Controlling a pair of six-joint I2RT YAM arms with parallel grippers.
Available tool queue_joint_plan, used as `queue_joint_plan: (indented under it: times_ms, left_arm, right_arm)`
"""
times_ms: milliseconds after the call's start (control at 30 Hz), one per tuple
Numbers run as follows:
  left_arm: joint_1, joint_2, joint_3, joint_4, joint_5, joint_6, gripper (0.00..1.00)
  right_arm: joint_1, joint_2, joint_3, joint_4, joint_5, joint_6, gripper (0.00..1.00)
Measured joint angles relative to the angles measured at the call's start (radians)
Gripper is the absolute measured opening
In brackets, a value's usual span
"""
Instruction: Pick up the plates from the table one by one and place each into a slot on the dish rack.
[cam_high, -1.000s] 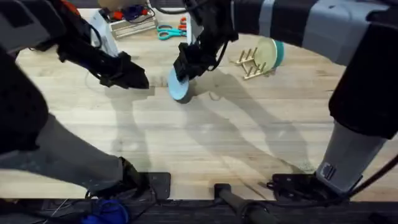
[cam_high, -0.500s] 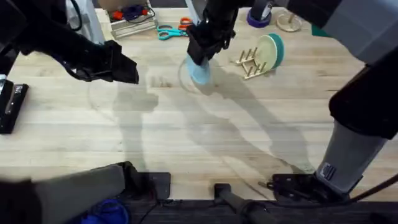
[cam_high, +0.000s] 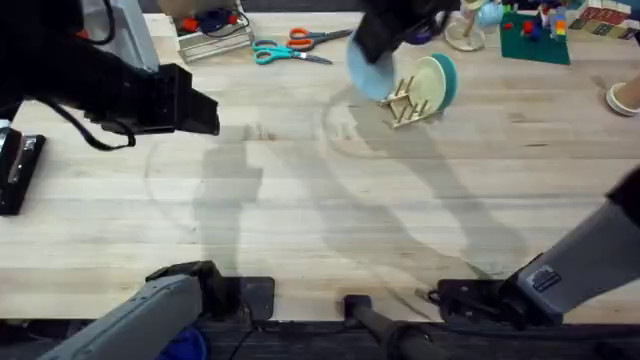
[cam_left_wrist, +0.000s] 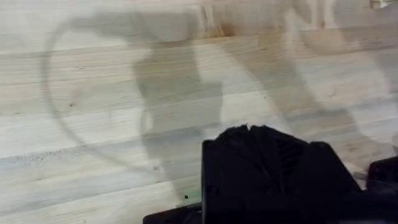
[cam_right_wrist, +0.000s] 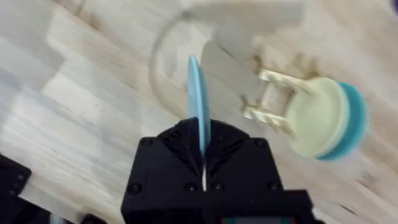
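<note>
The light blue plate (cam_right_wrist: 198, 99) hung on edge in the air, pinched at its rim between the pressed fingers of the right gripper (cam_right_wrist: 203, 163). It hovered just left of the dish rack (cam_high: 402, 102), at the far right-centre of the table (cam_high: 330, 230). Holding it upright made sense: judged from the task, a plate must drop edge-first into a narrow slot (cam_right_wrist: 266, 99) between the dowels. The pale yellow plate (cam_high: 428, 84) and the teal plate (cam_high: 447, 78) already stood in the rack's right-hand end, leaving the left dowels free, so this looked like the last plate.

The right wrist view showed the plate as a thin vertical line, with the rack's bare dowels beyond it. The overhead view showed its round face (cam_high: 371, 72) and how near it hung to the rack.

The left gripper (cam_high: 195, 100) hovered over bare wood at the far left, well apart from the rack. Its fingers were closed. Scissors (cam_high: 290, 46) lay at the far edge.
</note>
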Motion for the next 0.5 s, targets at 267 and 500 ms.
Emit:
queue_joint_plan:
  times_ms: [267, 500]
  left_arm:
    - [0.000, -0.031, 0.000, -0.046, -0.012, -0.005, 0.211]
    - [0.000, -0.032, 0.000, -0.046, -0.018, -0.012, 0.983]
  right_arm:
    - [-0.070, -0.147, 0.002, -0.089, 0.062, -0.053, 0.033]
    - [-0.093, -0.253, 0.002, -0.136, 0.168, -0.061, 0.033]
